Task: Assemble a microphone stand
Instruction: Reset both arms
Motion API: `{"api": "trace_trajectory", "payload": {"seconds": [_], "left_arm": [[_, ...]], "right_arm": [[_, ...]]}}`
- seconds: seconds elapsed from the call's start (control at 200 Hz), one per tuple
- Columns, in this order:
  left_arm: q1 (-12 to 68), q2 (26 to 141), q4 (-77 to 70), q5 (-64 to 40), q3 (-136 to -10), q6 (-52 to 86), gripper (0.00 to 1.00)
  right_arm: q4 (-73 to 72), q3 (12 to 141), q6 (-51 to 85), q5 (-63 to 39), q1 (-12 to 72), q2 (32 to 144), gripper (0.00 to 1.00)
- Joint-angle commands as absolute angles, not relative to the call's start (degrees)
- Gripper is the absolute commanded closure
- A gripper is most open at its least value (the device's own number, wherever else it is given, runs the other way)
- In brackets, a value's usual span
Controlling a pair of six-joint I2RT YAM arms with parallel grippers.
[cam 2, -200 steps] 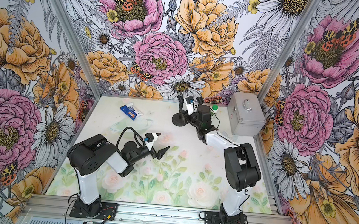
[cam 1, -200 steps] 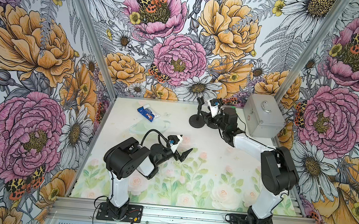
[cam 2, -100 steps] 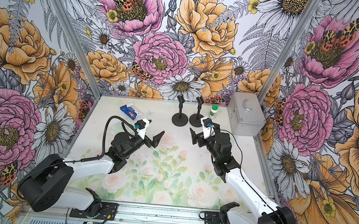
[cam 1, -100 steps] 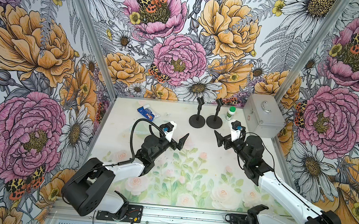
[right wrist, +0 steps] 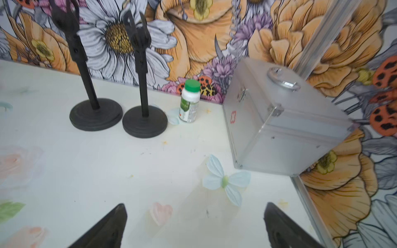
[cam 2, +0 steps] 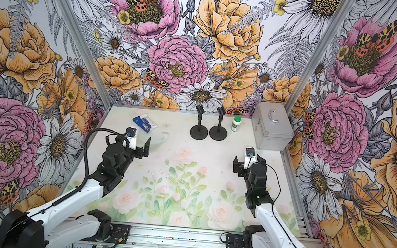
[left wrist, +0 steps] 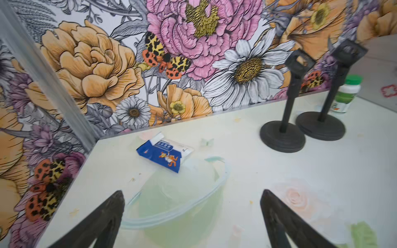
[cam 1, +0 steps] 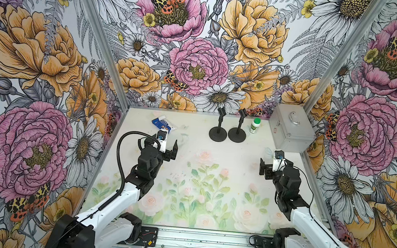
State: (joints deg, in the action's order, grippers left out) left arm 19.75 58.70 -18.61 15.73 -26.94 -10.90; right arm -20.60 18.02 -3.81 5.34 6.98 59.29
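Observation:
Two black microphone stands (cam 1: 218, 125) (cam 1: 238, 128) stand upright side by side at the back of the table, each with a round base and a clip on top. They also show in the left wrist view (left wrist: 285, 120) and the right wrist view (right wrist: 142, 103). My left gripper (cam 1: 166, 147) hovers open at the left middle of the table, well short of the stands. My right gripper (cam 1: 274, 165) is open near the right edge, in front of the silver case. Both wrist views show nothing between the jaws (left wrist: 192, 193) (right wrist: 195, 205).
A silver metal case (cam 1: 291, 131) sits in the back right corner, with a small white bottle with a green cap (cam 1: 255, 125) beside the stands. A blue and white packet (cam 1: 164, 124) lies at the back left. A pale green shape printed on the table top lies under the left gripper.
The right gripper let go at the stands, opened and drew back to the right side. The left arm stretched out from its folded pose toward the back left.

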Motion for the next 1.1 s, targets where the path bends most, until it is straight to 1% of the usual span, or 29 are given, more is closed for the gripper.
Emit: {"api": "trace_trajectory", "payload": {"seconds": [0.0,0.07,0.095,0.255,0.335,0.38,0.415,0.455,0.52,0.55,0.595,0.635,0.71,0.831,0.911,1.091], "left_arm": [[16.7,61.6,-18.4,16.6,-24.7,-14.5,0.01],[13.5,63.8,-23.7,12.5,-22.2,-12.9,0.01],[12.4,64.5,-25.9,9.4,-21.2,-12.3,0.01],[6.5,70.6,-39.2,4.7,-17.3,-10.0,0.01],[4.2,75.0,-44.4,1.3,-18.3,-9.4,0.02],[3.2,76.7,-43.3,1.1,-20.2,-7.2,0.02],[2.8,79.4,-46.5,-0.9,-20.3,-7.0,0.01],[2.8,81.8,-48.0,-0.5,-20.9,-6.6,0.01],[1.5,81.3,-46.8,-0.2,-20.8,-5.1,0.01],[1.1,82.3,-49.5,-0.1,-20.0,-4.6,0.01],[0.8,85.1,-54.4,-0.6,-18.9,-4.7,0.01],[0.7,89.4,-61.0,-0.7,-18.6,-4.0,0.01],[0.3,86.7,-50.4,0.6,-21.4,-3.5,0.01],[0.2,87.7,-52.3,0.6,-21.4,-3.2,0.01],[0.2,87.7,-52.2,0.8,-21.5,-3.1,0.01],[-0.1,87.9,-50.9,0.6,-22.2,-2.7,0.01]], "right_arm": [[-32.0,16.9,-0.6,3.3,5.7,65.5,0.0],[-34.1,16.7,0.3,2.6,4.1,66.9,0.0],[-35.5,16.3,0.5,2.2,3.7,67.2,0.0],[-44.5,15.4,2.2,-2.8,-0.5,71.6,0.0],[-52.7,15.3,2.7,-5.3,-2.7,76.5,0.0],[-53.4,16.7,4.4,-6.8,-4.6,80.1,0.0],[-54.7,17.5,5.1,-8.6,-5.5,83.1,0.0],[-55.7,18.3,4.9,-9.9,-5.9,85.9,0.0],[-57.6,18.7,5.0,-9.8,-6.0,88.2,0.0],[-54.8,19.1,5.2,-9.1,-6.0,87.3,0.0],[-56.7,19.1,5.3,-9.9,-6.1,88.3,0.0],[-55.0,19.4,5.5,-10.1,-6.3,87.7,0.0],[-53.3,20.5,5.7,-9.7,-6.3,88.1,0.0],[-49.4,22.4,4.0,-8.3,-4.7,87.9,0.0],[-48.3,22.6,3.0,-4.1,-2.7,87.5,0.0],[-48.5,22.6,3.1,-3.8,-2.6,87.6,0.0]]}}
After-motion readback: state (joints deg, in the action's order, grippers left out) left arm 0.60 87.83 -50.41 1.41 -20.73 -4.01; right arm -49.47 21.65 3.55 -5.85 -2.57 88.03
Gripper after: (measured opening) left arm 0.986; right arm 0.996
